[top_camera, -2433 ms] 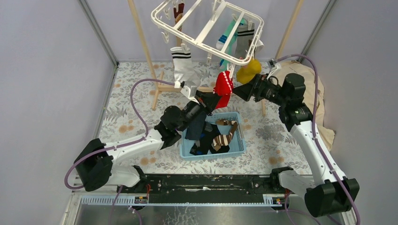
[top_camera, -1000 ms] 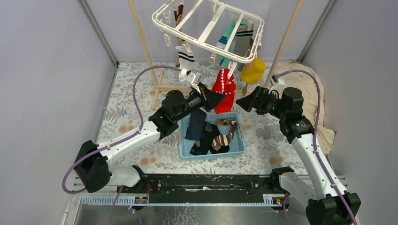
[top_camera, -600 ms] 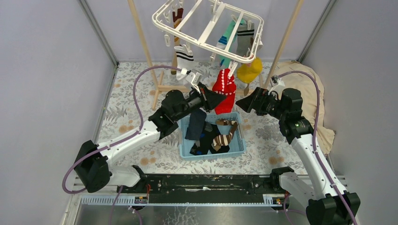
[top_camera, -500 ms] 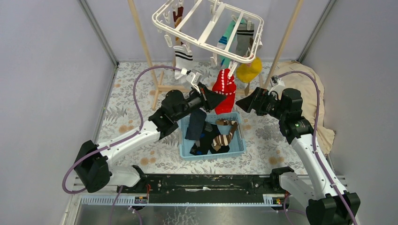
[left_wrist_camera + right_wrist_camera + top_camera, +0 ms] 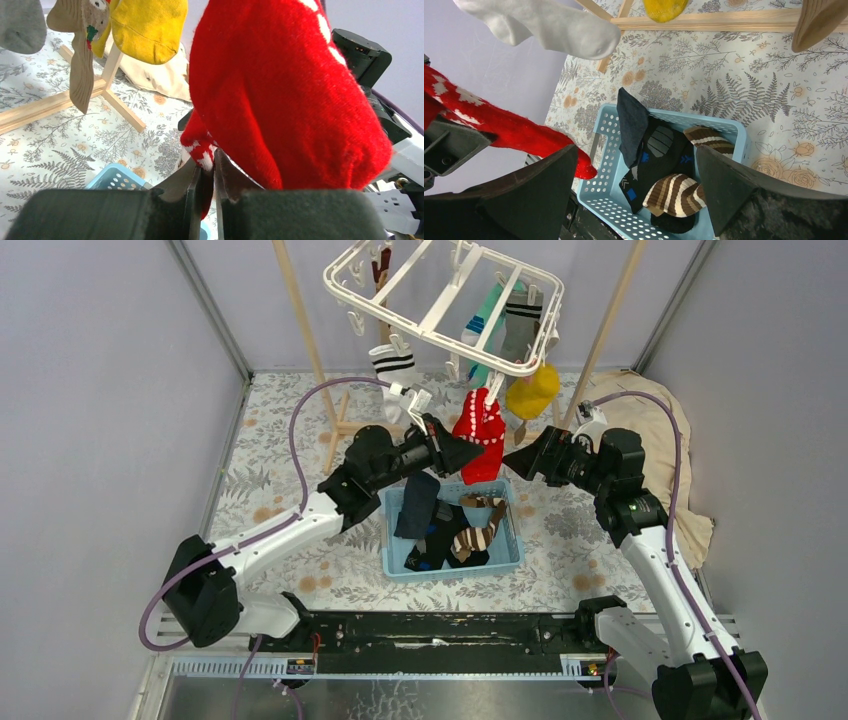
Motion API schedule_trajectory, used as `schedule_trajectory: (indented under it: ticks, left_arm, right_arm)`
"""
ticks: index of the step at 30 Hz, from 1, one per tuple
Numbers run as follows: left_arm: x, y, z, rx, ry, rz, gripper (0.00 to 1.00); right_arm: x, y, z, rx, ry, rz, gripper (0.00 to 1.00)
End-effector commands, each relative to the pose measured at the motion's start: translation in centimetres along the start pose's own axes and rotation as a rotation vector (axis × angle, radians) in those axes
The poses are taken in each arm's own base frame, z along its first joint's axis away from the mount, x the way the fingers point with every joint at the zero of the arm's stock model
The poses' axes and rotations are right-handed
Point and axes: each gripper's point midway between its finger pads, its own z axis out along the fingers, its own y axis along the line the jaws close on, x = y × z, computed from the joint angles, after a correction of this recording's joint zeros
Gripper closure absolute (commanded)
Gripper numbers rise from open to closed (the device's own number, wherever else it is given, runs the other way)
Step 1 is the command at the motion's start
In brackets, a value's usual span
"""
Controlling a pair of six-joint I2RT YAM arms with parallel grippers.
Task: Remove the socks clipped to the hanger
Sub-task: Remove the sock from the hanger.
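We see a table (image 5: 270, 470) w/ a pale floral cover, boxed in by plain grey walls & metal corner posts. A beige cloth (image 5: 655, 405) lies bunched at the far right. A wooden rack (image 5: 298, 320) stands at the back, & the hanger (image 5: 432, 335) hangs high btw its poles, its long axis running approx. left-right. Socks clipped under it dangle w/ long axes approx. vertical: a white sock (image 5: 388, 370) w/ black stripes, a yellow sock (image 5: 530, 390) & a red sock (image 5: 485, 435) at the near edge, clip end up, free end down. The left end effector (image 5: 472, 452), jaws narrow, pinches a white-patterned edge low on the red sock. The right end effector (image 5: 515, 458), jaws wide, holds nothing & sits just right of the red sock. Below them a blue basket (image 5: 460, 570) holds a brown-striped sock (image 5: 478, 538) & dark ones.
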Motion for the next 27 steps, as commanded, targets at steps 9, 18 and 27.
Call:
schedule_trajectory:
  ticks: [9,18,27]
  left_arm:
    - [-2.2,-2.8,-0.3,0.195,0.009,-0.149,0.78]
    - [-3.1,-3.7,-1.2,0.371,0.010,-0.331,0.77]
    - [-2.1,-3.0,-1.7,0.376,0.027,-0.400,0.71]
  right_arm:
    - [-1.3,2.0,-1.0,-0.056,-0.048,-0.055,0.04]
    - [-2.0,3.7,-2.2,-0.105,-0.087,-0.099,0.04]
    - [-4.8,8.3,-4.6,-0.265,-0.220,-0.206,0.08]
